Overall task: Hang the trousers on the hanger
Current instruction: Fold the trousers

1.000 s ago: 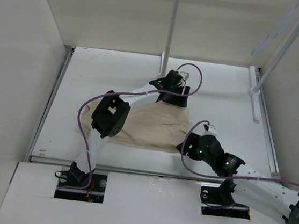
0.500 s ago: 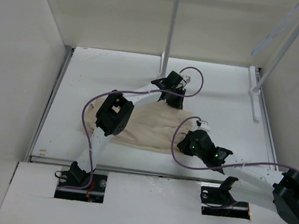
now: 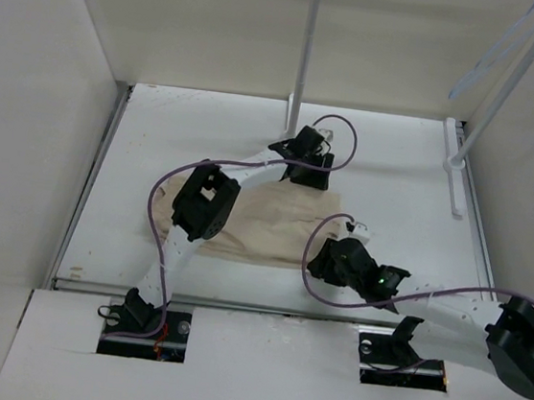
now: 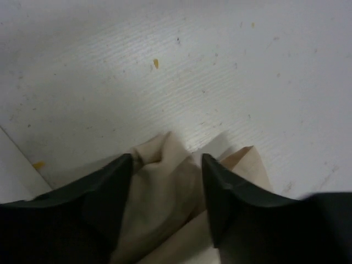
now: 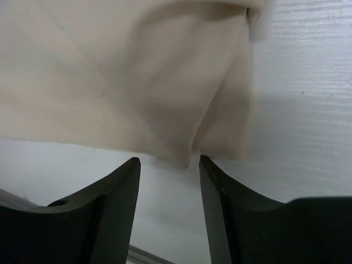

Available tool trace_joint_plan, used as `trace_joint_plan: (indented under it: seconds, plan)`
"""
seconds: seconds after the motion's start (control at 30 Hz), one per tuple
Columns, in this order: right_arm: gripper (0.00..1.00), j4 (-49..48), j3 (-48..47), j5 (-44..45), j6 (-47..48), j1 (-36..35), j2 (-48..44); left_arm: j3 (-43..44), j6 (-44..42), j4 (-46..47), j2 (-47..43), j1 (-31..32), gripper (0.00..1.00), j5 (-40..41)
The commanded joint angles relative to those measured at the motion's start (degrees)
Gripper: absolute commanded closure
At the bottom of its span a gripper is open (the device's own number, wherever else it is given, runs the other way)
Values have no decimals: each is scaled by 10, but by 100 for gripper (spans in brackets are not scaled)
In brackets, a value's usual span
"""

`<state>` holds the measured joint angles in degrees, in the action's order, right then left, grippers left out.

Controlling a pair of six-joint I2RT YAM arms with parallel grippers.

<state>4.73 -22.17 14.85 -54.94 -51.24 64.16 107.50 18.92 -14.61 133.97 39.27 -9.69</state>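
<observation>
The beige trousers (image 3: pixel 269 224) lie crumpled on the white table between the arms. My left gripper (image 3: pixel 302 162) is at their far edge. In the left wrist view, the left gripper (image 4: pixel 166 159) is open, with its fingers (image 4: pixel 110 190) either side of a raised fold of the trousers (image 4: pixel 165 192), which is not squeezed. My right gripper (image 3: pixel 324 262) is at their near right corner. In the right wrist view, the right gripper (image 5: pixel 168 162) is open and empty, just short of the hanging edge of the trousers (image 5: pixel 137 82). The pale hanger (image 3: pixel 501 48) hangs on the slanted pole at the far right.
A white upright pole (image 3: pixel 307 41) stands at the back centre, just beyond my left gripper. A slanted white rack pole (image 3: pixel 507 87) rises from a foot (image 3: pixel 454 168) at the right edge. Side walls enclose the table (image 3: pixel 406 168). Purple cables loop over both arms.
My right gripper has moved left to the trousers' near right corner. My left gripper has come down slightly at the far edge, and the cloth has bunched a little.
</observation>
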Motion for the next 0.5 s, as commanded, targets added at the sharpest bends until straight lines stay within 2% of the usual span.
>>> trace_joint_plan:
  seconds: [0.0,0.07,0.17,0.27,0.3,0.37,0.47]
  plan:
    - [45,24,-27,25,3,-12,-53,-53,8,51,-78,-8,42,32]
    - [44,63,-44,30,13,-12,-98,-87,9,81,-121,-7,32,32]
    - [46,100,-55,40,26,-10,-166,-114,14,96,-175,-8,25,31]
    - [70,76,-46,32,47,41,-206,-148,22,118,-231,-12,25,37]
    - [78,45,-44,8,61,74,-195,-170,31,132,-256,-14,28,43]
    - [84,-14,-41,-37,78,122,-155,-204,57,152,-287,-20,35,53]
    - [87,-115,-55,-104,91,168,-63,-271,107,181,-329,-34,51,51]
